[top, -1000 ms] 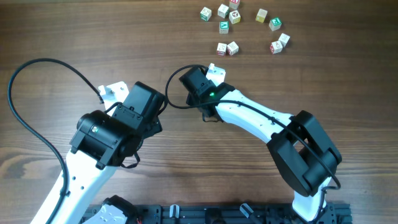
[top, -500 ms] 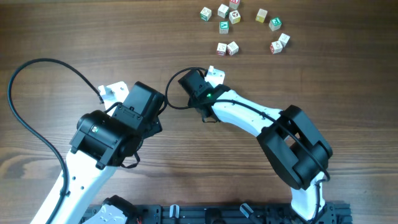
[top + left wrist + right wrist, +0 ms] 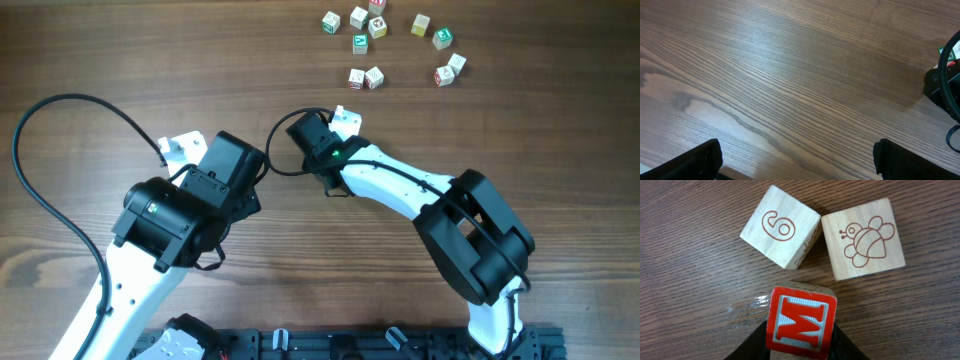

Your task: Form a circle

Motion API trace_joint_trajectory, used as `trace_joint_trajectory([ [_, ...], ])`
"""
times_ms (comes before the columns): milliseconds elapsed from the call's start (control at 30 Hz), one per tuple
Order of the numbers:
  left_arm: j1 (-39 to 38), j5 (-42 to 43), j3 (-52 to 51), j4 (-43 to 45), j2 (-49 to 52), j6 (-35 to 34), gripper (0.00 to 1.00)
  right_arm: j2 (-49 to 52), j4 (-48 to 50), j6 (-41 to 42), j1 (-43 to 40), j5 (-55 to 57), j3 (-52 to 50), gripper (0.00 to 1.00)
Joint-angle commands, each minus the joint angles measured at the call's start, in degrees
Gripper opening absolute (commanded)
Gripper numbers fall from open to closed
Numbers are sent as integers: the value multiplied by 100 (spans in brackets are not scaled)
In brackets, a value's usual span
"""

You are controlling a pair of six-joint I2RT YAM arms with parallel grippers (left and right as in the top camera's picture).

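The right gripper (image 3: 800, 339) has drawn its jaws in over the last second and now pinches the red-faced wooden cube lettered M (image 3: 800, 322) by two sides, close above the brown wooden table (image 3: 690, 280). So gripped, the cube can be carried to its place. Just beyond lie a pale wooden cube numbered 6 (image 3: 780, 226) and a pale wooden cube bearing a bee (image 3: 863, 239), close together. Farther off the remaining small cubes (image 3: 359, 43) lie scattered, with no circle yet formed. The left gripper (image 3: 800, 162) gapes wide, holding nothing.
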Motion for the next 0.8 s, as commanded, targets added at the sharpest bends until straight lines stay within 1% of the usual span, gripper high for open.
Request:
trace_joint_trajectory([
  [0,17,-15,-22,-4,-42,28,100,85,26,-20,-4,98,-42,32],
  [767,17,-15,-22,-4,-42,28,100,120,94,-13,-7,223,-42,33],
])
